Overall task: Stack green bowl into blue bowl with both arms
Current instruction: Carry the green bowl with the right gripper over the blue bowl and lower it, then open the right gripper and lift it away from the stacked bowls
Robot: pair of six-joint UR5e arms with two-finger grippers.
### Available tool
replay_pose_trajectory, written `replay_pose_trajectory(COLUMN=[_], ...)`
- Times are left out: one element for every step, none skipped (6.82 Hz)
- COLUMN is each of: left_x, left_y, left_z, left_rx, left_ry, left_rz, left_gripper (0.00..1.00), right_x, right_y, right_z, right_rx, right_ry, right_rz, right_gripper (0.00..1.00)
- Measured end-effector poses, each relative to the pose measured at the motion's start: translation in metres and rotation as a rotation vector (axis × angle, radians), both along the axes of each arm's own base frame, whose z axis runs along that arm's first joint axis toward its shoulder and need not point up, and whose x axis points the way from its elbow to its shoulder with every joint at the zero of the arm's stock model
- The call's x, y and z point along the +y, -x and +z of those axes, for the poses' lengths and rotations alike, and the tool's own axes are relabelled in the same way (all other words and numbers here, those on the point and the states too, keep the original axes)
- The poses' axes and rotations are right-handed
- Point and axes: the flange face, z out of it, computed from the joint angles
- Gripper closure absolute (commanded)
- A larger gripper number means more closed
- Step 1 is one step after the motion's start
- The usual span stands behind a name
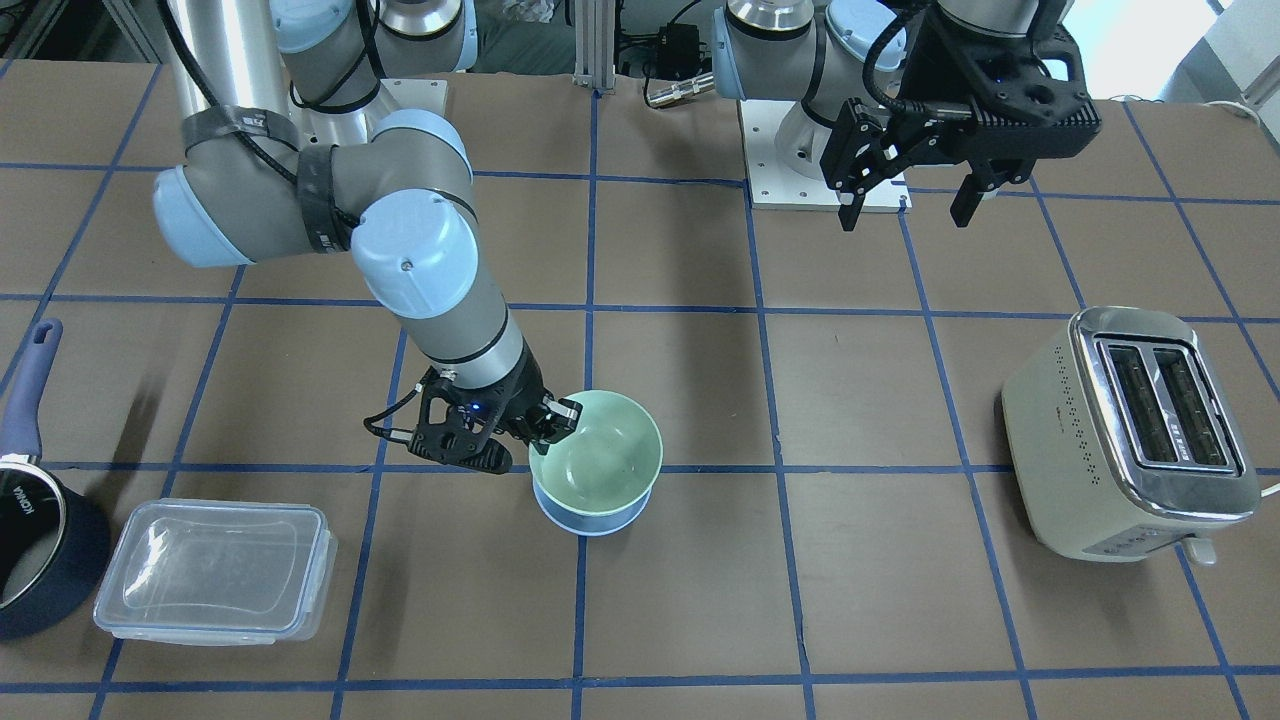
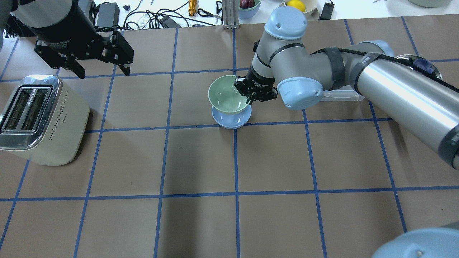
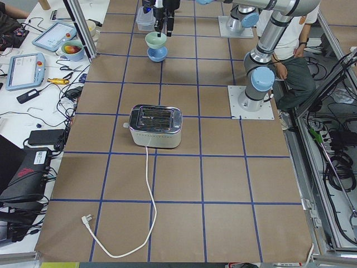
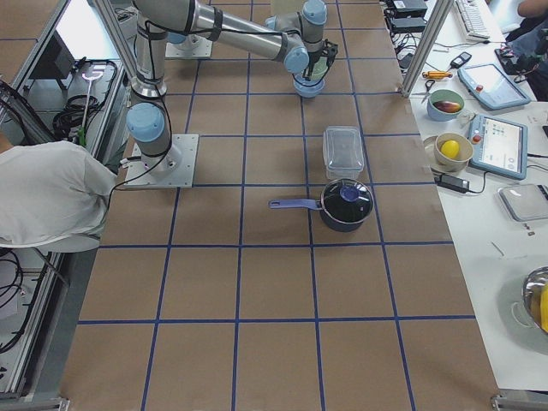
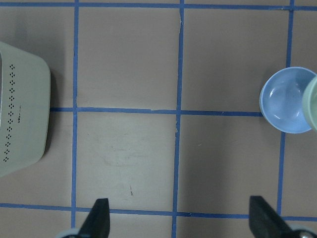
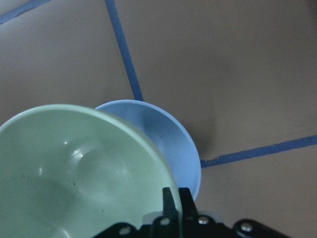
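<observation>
My right gripper (image 1: 555, 415) is shut on the rim of the pale green bowl (image 1: 600, 450). It holds the bowl slightly tilted just above the light blue bowl (image 1: 590, 520), which stands on the table under it. In the overhead view the green bowl (image 2: 227, 95) covers most of the blue bowl (image 2: 231, 120), with the right gripper (image 2: 247, 96) on its right rim. The right wrist view shows the green bowl (image 6: 74, 173) over the blue bowl (image 6: 168, 144). My left gripper (image 1: 908, 212) is open and empty, raised high near the toaster; it also shows overhead (image 2: 103, 72).
A cream toaster (image 2: 39, 122) stands on the robot's left side, and its cord (image 3: 148, 195) trails along the table. A clear lidded container (image 1: 215, 570) and a navy saucepan (image 1: 35, 540) stand on the robot's right side.
</observation>
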Motion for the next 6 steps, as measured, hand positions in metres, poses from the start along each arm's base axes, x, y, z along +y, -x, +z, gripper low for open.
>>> replay_pose_trajectory(left_x=[0.001,0.002,0.002,0.001,0.001,0.001], left_y=[0.000,-0.001,-0.001,-0.001,-0.001,0.000], left_z=[0.000,0.000,-0.001,-0.003,-0.003,-0.003], left_rx=[0.000,-0.002,-0.003,-0.002,-0.002,-0.001], left_ry=[-0.003,-0.005,-0.009,-0.012,-0.012,-0.011], left_rz=[0.001,0.002,0.003,0.003,0.002,0.001], left_gripper=[0.00,0.00,0.00,0.00,0.00,0.00], right_x=[-0.003,-0.005,-0.006,-0.007,-0.006,-0.006], right_y=[-0.008,-0.009,-0.007,-0.006,-0.006,-0.005], right_z=[-0.009,-0.016,-0.020,-0.024,-0.027,-0.029], right_rx=[0.010,0.029,0.054,0.064,0.067,0.069], right_ry=[-0.009,-0.009,-0.005,-0.006,-0.012,-0.015], right_rz=[0.007,0.017,0.028,0.034,0.035,0.036], right_gripper=[1.00,1.00,0.96,0.40,0.00,0.00])
